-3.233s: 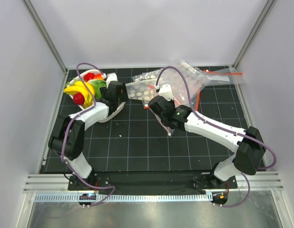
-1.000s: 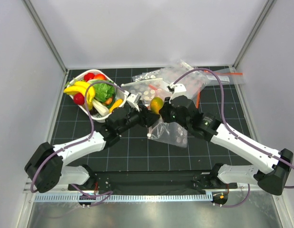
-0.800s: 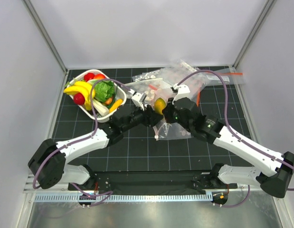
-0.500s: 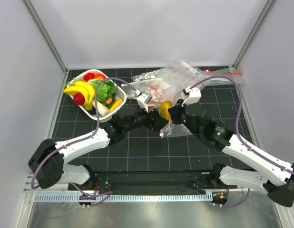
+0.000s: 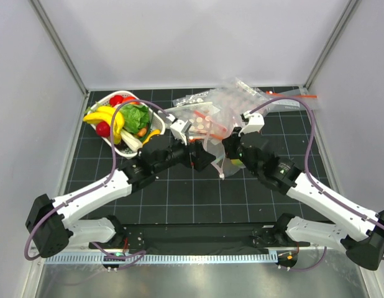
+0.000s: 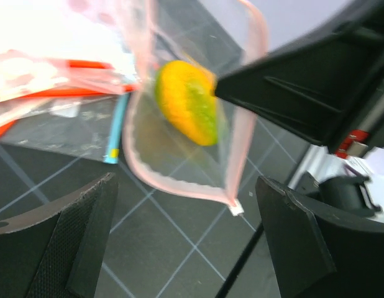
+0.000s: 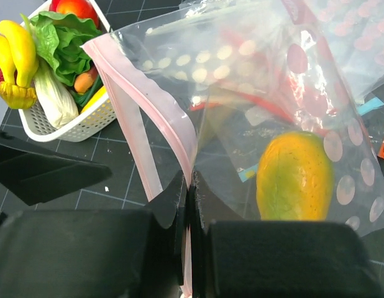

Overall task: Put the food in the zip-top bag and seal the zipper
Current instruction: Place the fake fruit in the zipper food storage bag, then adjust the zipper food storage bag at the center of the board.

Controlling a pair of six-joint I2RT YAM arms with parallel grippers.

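Mango [image 7: 294, 177] seen inside bag [image 7: 217, 68], frame ctr; bag rim pinched by R fingers [image 7: 172, 205]; L fingers [image 6: 74, 236] spread wide.

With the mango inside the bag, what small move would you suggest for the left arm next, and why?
Probably draw the left gripper back toward the basket: it is open and empty, the mango lies in the zip-top bag, the right gripper pinches its mouth edge, and more food waits there.
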